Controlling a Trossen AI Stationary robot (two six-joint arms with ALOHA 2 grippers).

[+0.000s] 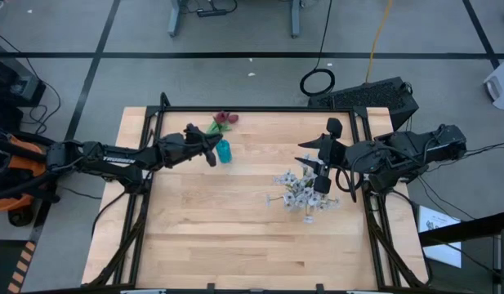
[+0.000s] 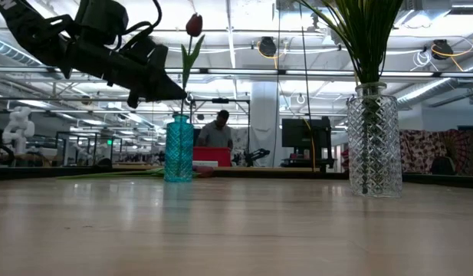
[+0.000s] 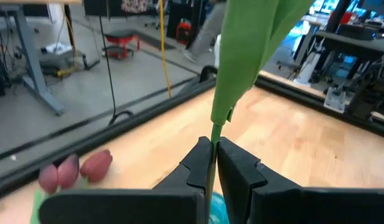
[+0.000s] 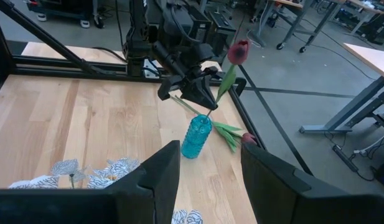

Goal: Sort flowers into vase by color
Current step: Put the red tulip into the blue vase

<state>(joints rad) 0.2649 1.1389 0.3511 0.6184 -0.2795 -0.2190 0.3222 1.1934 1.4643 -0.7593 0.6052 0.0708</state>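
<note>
- High view: the left tool [image 1: 212, 148] reaches over the far-left part of the desk [image 1: 235, 237], right above the blue vase [image 1: 225, 152]. More red flowers [image 1: 224, 121] lie flat on the wood just beyond that vase, near the far edge. The right tool [image 1: 323, 170] hangs over the clear vase [image 1: 309, 214], which holds a spray of white flowers [image 1: 299, 189] on the right half of the desk. The two vases stand well apart.
- Low view: the left tool [image 2: 175, 93] pinches the stem of a red tulip [image 2: 194, 24] just above the mouth of the blue vase [image 2: 179, 149]; the bud stands upright above the tool and the stem runs down into the vase. The clear vase [image 2: 373, 139] stands to the right with green stalks rising from it. A person sits in the room behind.
- Left wrist view: the left tool's fingers [image 3: 196, 165] are pressed together on the thin green stem, with a broad green leaf [image 3: 244, 50] above them. Three red buds [image 3: 76, 170] lie on the desk beside.
- Right wrist view: the right tool [image 4: 207, 177] stands spread, nothing between its fingers, over white blossoms [image 4: 95, 171]. Farther off, the left tool [image 4: 198, 93] holds the red tulip [image 4: 238, 52] over the blue vase [image 4: 195, 135].
</note>
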